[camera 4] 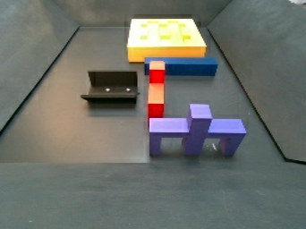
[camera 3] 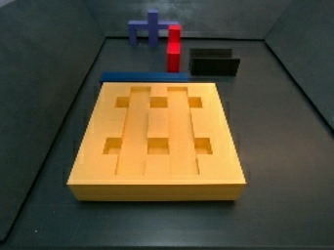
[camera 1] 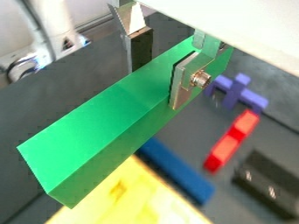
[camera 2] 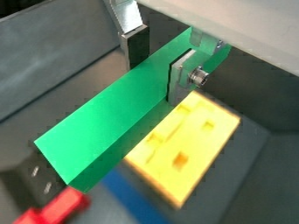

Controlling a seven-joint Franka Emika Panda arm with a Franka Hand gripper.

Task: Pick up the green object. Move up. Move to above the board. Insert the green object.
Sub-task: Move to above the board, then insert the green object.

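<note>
In both wrist views my gripper (camera 1: 162, 66) (camera 2: 159, 63) is shut on the green object (camera 1: 105, 131) (camera 2: 111, 122), a long plain green bar gripped near its middle. The bar hangs level above the floor. The board (camera 2: 193, 144), a yellow-orange slab with square holes, lies below the bar; in a wrist view only its corner (camera 1: 135, 197) shows. Both side views show the board (camera 3: 156, 137) (camera 4: 167, 36) with empty holes. Neither side view shows the gripper or the green bar.
A flat blue bar (camera 3: 137, 76) (camera 4: 182, 66) (camera 1: 176, 171) lies against one end of the board. An upright red block (camera 3: 174, 49) (camera 4: 156, 89) (camera 1: 232, 144), a purple piece (camera 3: 146, 29) (camera 4: 198, 130) and the black fixture (camera 3: 216, 62) (camera 4: 110, 87) (camera 1: 268, 184) stand beyond it. Grey walls enclose the floor.
</note>
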